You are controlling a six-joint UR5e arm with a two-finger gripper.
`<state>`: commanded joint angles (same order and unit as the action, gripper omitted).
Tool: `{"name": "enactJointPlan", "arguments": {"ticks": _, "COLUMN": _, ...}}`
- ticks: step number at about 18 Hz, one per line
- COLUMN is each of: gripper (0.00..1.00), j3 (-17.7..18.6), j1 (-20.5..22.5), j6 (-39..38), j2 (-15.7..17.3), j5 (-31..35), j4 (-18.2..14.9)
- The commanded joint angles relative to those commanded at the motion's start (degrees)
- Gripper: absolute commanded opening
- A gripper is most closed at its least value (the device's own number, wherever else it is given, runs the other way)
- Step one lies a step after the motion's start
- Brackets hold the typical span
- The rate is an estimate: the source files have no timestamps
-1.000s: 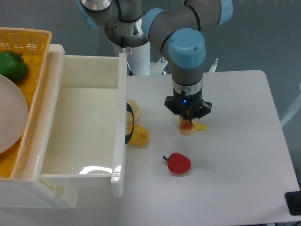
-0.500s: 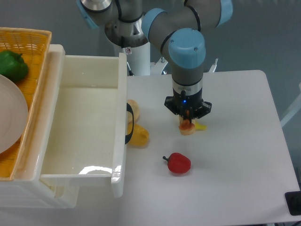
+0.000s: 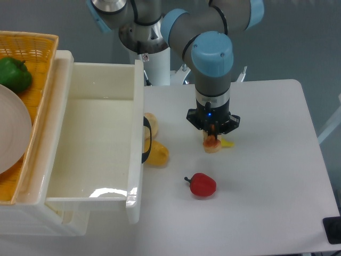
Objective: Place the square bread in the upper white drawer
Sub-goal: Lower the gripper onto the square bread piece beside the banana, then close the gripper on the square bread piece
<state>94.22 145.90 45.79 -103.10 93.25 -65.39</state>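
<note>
The square bread (image 3: 212,146) is a small pale tan piece, mostly hidden by my gripper. The gripper points straight down, and I cannot tell whether the fingers are closed on the bread. The upper white drawer (image 3: 96,140) stands pulled open at the left, with nothing inside. Its black loop handle (image 3: 146,140) faces the table.
A pale round bun (image 3: 151,125) and an orange-yellow pastry (image 3: 157,154) lie against the drawer front. A red pepper (image 3: 202,185) lies in front of the gripper. A small yellow piece (image 3: 228,143) shows behind the bread. A woven basket (image 3: 37,45) holds a green pepper (image 3: 14,73) and a white plate (image 3: 9,130).
</note>
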Motion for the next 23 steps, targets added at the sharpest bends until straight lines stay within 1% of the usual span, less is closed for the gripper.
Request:
{"name": "enactJointPlan", "arguments": {"ticks": 14, "gripper": 0.22, "j3": 0.3, "j1": -0.3, "j6": -0.1, "j2": 0.0, "j5": -0.7, "j4": -0.3}}
{"name": "enactJointPlan", "arguments": {"ticks": 23, "gripper": 0.22, "j3": -0.4, "j1": 1.0, "j6": -1.1, "j2": 0.1, "j5": -5.5, "j4": -0.4}}
